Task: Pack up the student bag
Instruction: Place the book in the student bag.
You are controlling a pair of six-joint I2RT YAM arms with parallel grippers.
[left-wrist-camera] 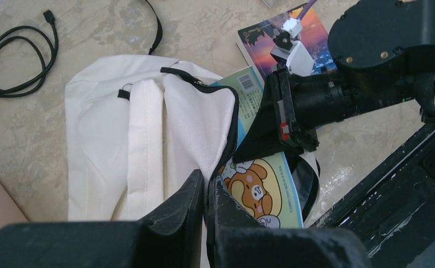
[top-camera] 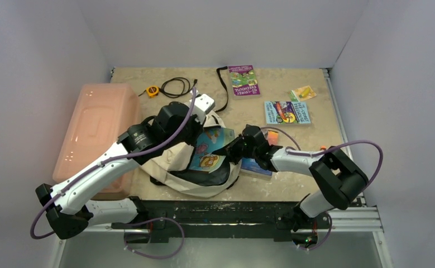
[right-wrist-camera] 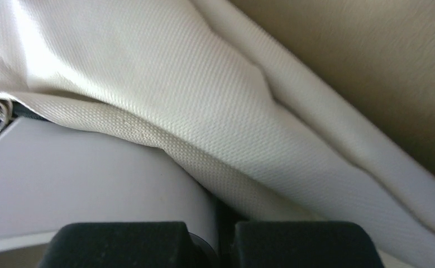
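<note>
**Top external view, from above.** In the middle of a beige table [top-camera: 315,72], slumped with its black-lined mouth open upward, the cream student bag [top-camera: 167,162]. Poking out of that mouth at a tilt, a teal picture book [top-camera: 210,146]. Just beside the bag on its left, a large pink bin [top-camera: 95,131]. Left gripper [top-camera: 204,118] over the bag's far rim, mostly hidden under its own wrist. Right gripper [top-camera: 230,152] at the bag's right rim, next to the teal picture book. Farther back on the table, well apart from the bag: a coiled black cable [top-camera: 177,86], a yellow tape measure [top-camera: 152,90], a purple book [top-camera: 244,80] and a blue book [top-camera: 286,112].

**Left wrist view.** Dark fingers [left-wrist-camera: 181,206] clamped together on the bag's rim, with cream canvas and black zipper trim pinched between them. Beyond them, a cartoon bear on the teal cover, the book partly inside the opening. Across that cover, the right gripper's dark finger.

**Right wrist view.** Very close and partly blurred. Black pads [right-wrist-camera: 299,243] pressed together at the bottom edge. Folds of cream canvas running right down to them. Impossible to tell whether any cloth is nipped between.
</note>
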